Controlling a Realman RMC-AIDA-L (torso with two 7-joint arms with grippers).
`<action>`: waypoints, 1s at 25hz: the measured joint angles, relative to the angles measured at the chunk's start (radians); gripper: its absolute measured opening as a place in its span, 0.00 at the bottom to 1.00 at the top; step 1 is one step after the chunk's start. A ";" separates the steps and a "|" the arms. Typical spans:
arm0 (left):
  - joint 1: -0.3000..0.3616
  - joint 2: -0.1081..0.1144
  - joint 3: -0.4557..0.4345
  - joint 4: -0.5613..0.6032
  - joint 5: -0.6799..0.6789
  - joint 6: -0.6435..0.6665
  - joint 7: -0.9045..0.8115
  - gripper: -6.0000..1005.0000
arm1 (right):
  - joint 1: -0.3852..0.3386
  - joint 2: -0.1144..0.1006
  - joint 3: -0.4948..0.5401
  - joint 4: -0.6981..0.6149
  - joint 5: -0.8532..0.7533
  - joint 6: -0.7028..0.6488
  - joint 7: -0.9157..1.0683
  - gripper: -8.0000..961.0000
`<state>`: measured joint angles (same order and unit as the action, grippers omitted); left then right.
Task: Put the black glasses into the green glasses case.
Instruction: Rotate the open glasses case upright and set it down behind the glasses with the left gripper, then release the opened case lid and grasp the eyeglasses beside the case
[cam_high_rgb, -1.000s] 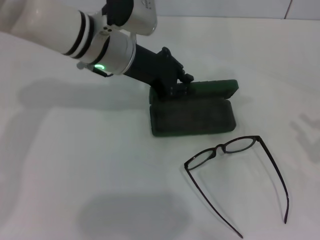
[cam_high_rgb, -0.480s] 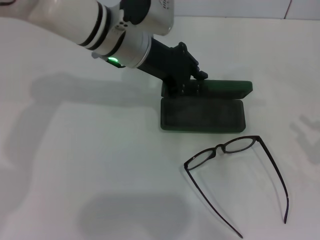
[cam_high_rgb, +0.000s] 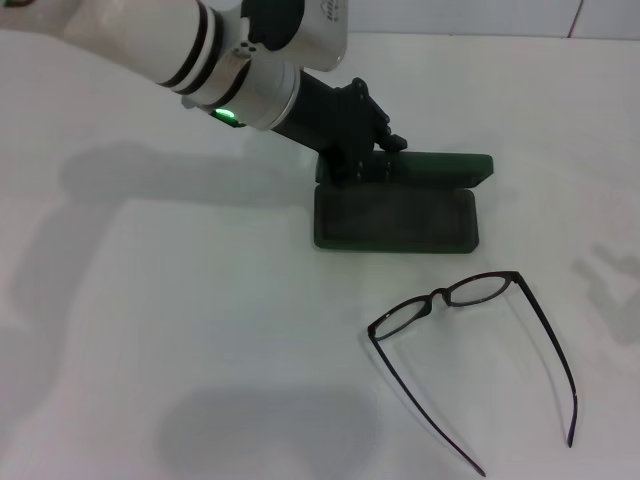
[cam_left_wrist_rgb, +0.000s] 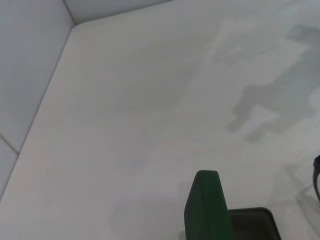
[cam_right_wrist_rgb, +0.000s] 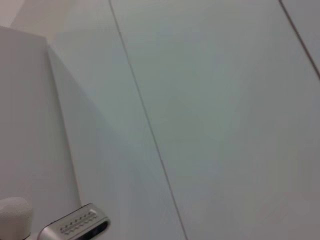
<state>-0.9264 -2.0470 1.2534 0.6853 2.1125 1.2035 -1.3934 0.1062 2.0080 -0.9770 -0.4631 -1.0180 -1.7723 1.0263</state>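
A white table (cam_high_rgb: 180, 330) meets a pale wall (cam_left_wrist_rgb: 30, 60)

green glasses case (cam_high_rgb: 397, 215): slid back toward the worktop's left edge after first shifting right, lid open
left gripper (cam_high_rgb: 368, 168): moved along with the case, at its lid

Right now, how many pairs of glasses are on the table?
1. The black glasses lie unfolded on the table, nearer the robot than the open green glasses case, apart from it. The left gripper is at the case's lid. None seen inside the case.
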 joint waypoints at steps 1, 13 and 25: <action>0.003 0.000 0.000 -0.001 0.000 -0.005 0.002 0.23 | 0.000 0.000 -0.002 0.000 -0.005 -0.003 0.000 0.30; 0.035 -0.018 -0.011 0.009 -0.002 -0.047 0.023 0.25 | 0.000 0.002 -0.005 0.000 -0.012 -0.015 0.006 0.30; 0.100 -0.030 -0.279 0.134 -0.134 0.143 -0.012 0.43 | 0.028 -0.011 -0.004 -0.076 -0.139 0.054 0.042 0.30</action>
<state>-0.8263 -2.0768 0.9744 0.8189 1.9782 1.3460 -1.4052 0.1339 1.9968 -0.9814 -0.5389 -1.1572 -1.7186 1.0684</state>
